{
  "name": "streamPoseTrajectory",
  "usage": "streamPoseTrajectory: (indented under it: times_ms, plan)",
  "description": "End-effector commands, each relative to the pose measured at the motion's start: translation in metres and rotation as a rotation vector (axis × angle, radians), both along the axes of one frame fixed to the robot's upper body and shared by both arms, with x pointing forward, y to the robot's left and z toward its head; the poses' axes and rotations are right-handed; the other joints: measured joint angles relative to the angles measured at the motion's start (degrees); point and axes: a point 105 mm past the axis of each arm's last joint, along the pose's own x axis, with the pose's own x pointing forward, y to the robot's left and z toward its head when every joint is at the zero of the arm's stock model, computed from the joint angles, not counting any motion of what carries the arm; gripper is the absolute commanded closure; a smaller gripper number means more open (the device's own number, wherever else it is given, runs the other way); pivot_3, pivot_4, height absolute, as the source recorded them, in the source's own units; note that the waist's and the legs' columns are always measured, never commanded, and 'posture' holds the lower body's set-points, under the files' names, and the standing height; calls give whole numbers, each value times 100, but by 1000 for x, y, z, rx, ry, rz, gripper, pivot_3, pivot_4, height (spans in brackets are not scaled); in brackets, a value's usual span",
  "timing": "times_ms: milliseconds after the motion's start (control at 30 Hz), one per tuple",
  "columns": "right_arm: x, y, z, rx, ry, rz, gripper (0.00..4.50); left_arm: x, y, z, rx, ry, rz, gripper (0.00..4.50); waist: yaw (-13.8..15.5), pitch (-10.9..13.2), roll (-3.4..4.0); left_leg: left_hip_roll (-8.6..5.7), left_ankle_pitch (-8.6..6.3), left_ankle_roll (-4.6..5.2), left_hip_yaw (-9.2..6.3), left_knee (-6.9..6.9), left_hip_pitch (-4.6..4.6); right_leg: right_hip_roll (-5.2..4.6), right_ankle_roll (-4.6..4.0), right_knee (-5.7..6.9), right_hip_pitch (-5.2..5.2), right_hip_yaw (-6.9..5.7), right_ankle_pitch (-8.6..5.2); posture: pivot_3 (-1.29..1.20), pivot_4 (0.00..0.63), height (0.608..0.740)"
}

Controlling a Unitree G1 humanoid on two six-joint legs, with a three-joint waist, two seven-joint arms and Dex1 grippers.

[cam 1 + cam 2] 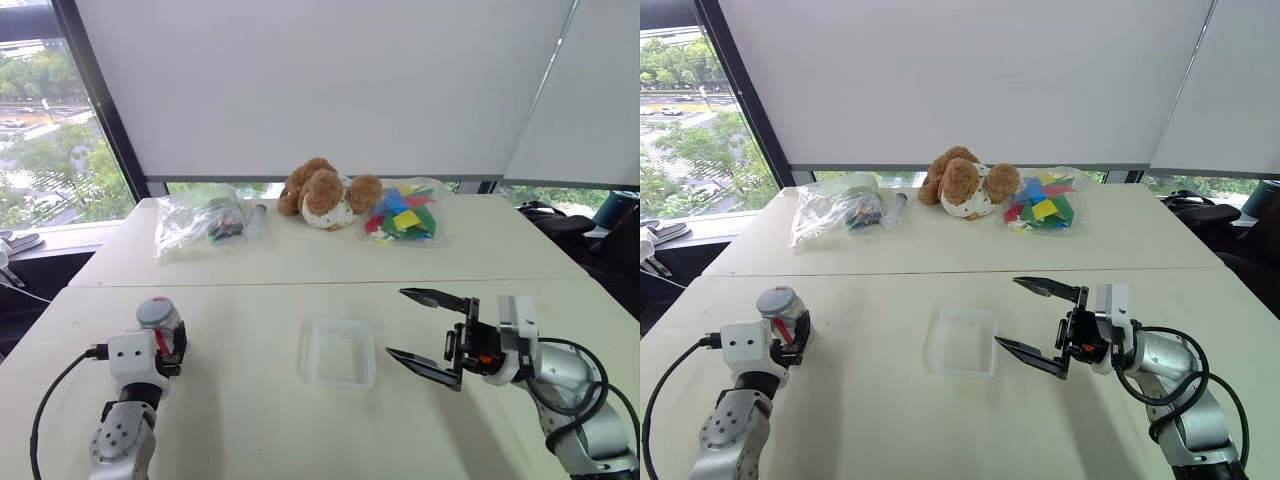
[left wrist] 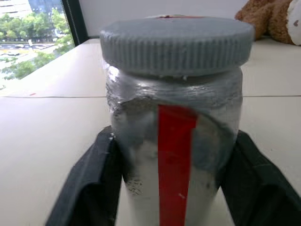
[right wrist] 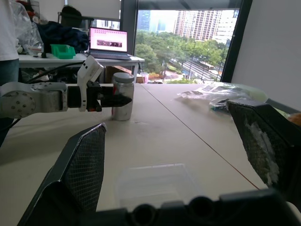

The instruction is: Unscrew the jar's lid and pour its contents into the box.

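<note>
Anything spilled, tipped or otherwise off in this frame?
Nothing stands out. The jar stands upright on the table in the left gripper, with the lid on. The box lies flat, and the right gripper is open beside it.

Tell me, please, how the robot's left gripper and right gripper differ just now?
The left gripper is shut on the small grey jar with a red label; the right gripper stands wide open and empty. The left sits beside the table's left edge; the right hovers next to the shallow clear plastic box. Both have black fingers.
</note>
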Motion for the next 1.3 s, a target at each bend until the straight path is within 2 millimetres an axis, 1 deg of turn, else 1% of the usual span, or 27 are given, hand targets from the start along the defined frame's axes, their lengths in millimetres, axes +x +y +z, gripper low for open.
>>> streamPoseTrajectory:
  times_ms: [33,100,133,200,233,300,367,400,500,700,867,967,1067,1267,1300]
  plan:
    - [-4,-5,2,8,-39,-11,0,1,-2,24,10,-105,-34,2377,0,0,0,0,0,0,0,0,0,0,0,0,0,0,0,0,150,740]
    - [-5,-8,0,8,-31,-16,0,-1,-2,37,14,-165,-95,2377,-3,0,0,0,0,0,0,0,0,0,-1,0,0,0,-1,0,150,740]
    - [-5,-8,1,10,-12,-16,0,-3,-1,48,23,-196,-160,2377,-5,0,0,0,0,0,0,0,0,0,-2,0,0,0,-1,0,150,740]
    - [-5,-6,7,20,25,-5,0,-8,-9,68,14,-222,-360,2377,-11,1,1,2,0,0,0,0,0,1,-4,2,-3,0,-2,0,150,740]
    - [-4,-1,13,38,62,10,0,-11,-18,76,50,-203,-491,2377,-20,2,2,4,0,0,-1,0,0,2,-6,3,-4,0,-3,0,150,740]
    - [-1,13,24,52,122,31,0,-16,-38,83,116,-133,-717,2377,-31,8,13,4,0,0,0,-2,-2,-1,-8,6,-12,3,-4,0,150,740]
    - [7,29,35,58,183,27,0,-19,-57,89,157,-66,-895,2377,-32,14,30,4,0,0,2,-3,-3,-3,-10,6,-14,6,-4,0,150,740]
    - [11,37,38,39,210,20,0,-20,-65,90,171,-38,-960,2377,-29,14,35,4,0,0,3,-3,-3,-3,-11,7,-15,6,-4,0,150,740]
    - [17,68,50,27,249,81,0,-16,-94,93,191,1,-1121,2377,-8,13,36,4,0,0,0,-5,-4,-3,-13,5,-15,5,-3,0,150,740]
    - [27,105,58,-30,275,125,0,-13,-126,96,188,-8,-1245,2377,-28,16,32,-4,-1,-2,-1,-8,-22,-2,-8,3,-30,4,0,0,150,740]
    - [37,133,59,-59,266,127,0,-15,-143,90,187,-13,-1298,2377,-74,16,32,-1,-1,-3,-3,-9,-21,5,-6,12,-35,4,2,0,150,740]
    - [38,140,60,-73,272,141,0,-18,-145,87,183,-13,-1305,2377,-85,16,33,0,0,-4,-7,-9,-21,9,-5,14,-36,4,3,0,150,740]
    - [37,143,58,-100,283,162,0,-19,-147,83,183,-11,-1310,2377,-86,16,33,0,0,-4,-8,-8,-22,9,-4,14,-36,5,3,0,150,740]
    - [32,148,63,-100,306,200,0,-21,-151,81,188,-20,-1315,2377,-128,16,33,0,0,-4,-11,-9,-21,12,-4,15,-36,5,3,0,150,740]
    - [31,149,63,-102,312,204,253,-21,-152,80,189,-22,-1315,2377,-142,16,33,0,0,-4,-12,-9,-21,12,-4,15,-36,5,3,0,150,740]
